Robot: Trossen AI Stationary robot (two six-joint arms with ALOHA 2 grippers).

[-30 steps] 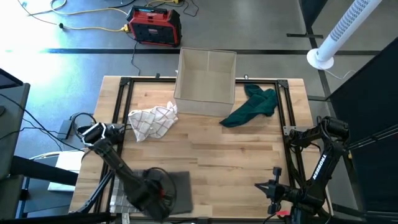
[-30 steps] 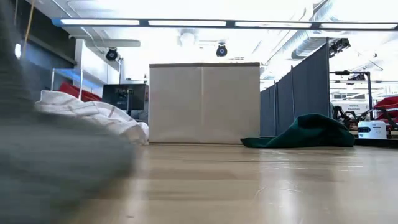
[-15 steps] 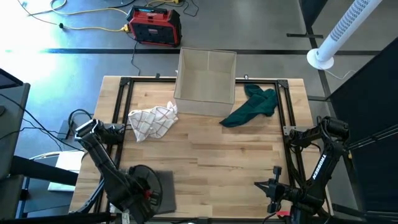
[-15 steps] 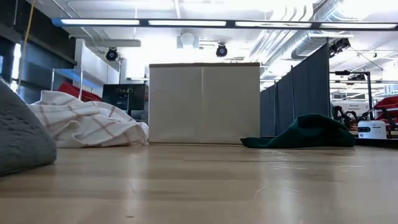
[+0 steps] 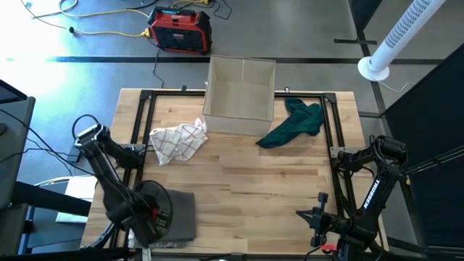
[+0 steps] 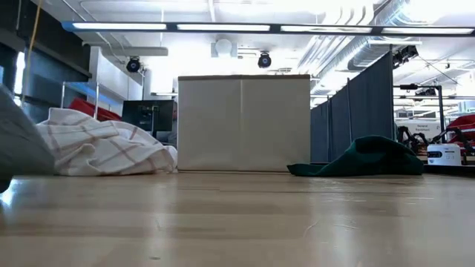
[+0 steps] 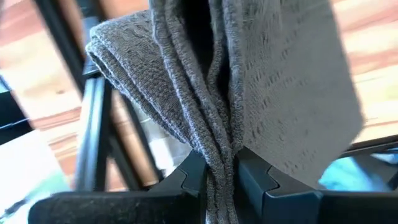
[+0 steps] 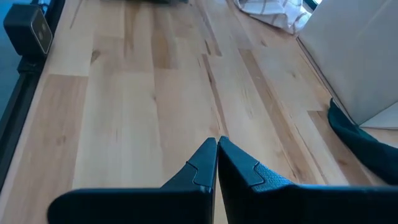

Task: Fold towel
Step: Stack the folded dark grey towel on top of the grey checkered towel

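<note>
So the left gripper (image 7: 219,177) is clamped on several layers of the grey towel (image 5: 177,216), at the near left corner of the desk (image 5: 246,181). I'd say drag slow and low so the stack stays squared up before letting go. The right gripper (image 8: 216,157) is parked, closed on nothing. Count: three cloths total, namely grey, checked towel (image 5: 177,140) and green towel (image 5: 293,122), plus one box (image 5: 240,87).

Two matte black jointed arms. The left arm (image 5: 109,185), lower left of the overhead frame, carries a white band and a red spot near its round wrist. The right arm (image 5: 373,185), lower right, bears white lettering; its black angular fingers (image 8: 199,165) taper to points.
</note>
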